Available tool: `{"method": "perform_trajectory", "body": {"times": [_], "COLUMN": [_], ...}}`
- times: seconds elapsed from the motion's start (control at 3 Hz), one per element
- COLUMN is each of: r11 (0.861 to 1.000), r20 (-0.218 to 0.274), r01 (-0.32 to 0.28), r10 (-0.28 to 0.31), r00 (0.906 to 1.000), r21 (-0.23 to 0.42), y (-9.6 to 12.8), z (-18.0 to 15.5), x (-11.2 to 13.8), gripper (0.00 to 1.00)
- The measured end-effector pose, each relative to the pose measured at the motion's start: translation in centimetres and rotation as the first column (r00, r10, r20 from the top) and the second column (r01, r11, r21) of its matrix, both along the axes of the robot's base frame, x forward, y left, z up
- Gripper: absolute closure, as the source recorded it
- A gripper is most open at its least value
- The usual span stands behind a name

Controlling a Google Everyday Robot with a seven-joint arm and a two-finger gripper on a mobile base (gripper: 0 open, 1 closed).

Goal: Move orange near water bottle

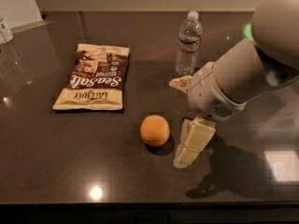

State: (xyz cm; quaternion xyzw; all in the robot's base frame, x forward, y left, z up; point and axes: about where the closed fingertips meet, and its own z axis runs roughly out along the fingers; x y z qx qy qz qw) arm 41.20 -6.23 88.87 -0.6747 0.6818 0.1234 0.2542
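The orange [154, 130] is a small round fruit sitting on the dark table [56, 153] near its front middle. The water bottle [188, 44] stands upright behind it to the right, clear with a white cap. My gripper [181, 120] comes in from the right on a pale arm [243, 73], just right of the orange and a little apart from it. Its fingers are spread: one cream finger [193, 141] hangs down beside the orange, the other [181, 83] points left, just in front of the bottle's base. Nothing is held.
A brown-and-cream flat snack bag [96, 77] lies at the left of the table. A small container [5, 31] stands at the far left edge by a pale board. The table's front edge runs along the bottom.
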Motion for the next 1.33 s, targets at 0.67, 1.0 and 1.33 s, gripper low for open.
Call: {"method": "perform_trajectory", "body": {"times": [0.67,1.0,1.33], "r11": [1.000,0.999,0.999], "r20": [-0.030,-0.055,-0.075], "r01": [-0.030,-0.038,-0.042], "r10": [0.030,0.038,0.041], "r00": [0.9991,0.9978,0.9964], "r21": [-0.002,-0.013,-0.018], "y": [3.2,3.9,4.2], "z": [-2.9,-3.4,-3.5], "x": [0.1,0.1,0.0], "gripper": [0.00,0.16,0.39]}}
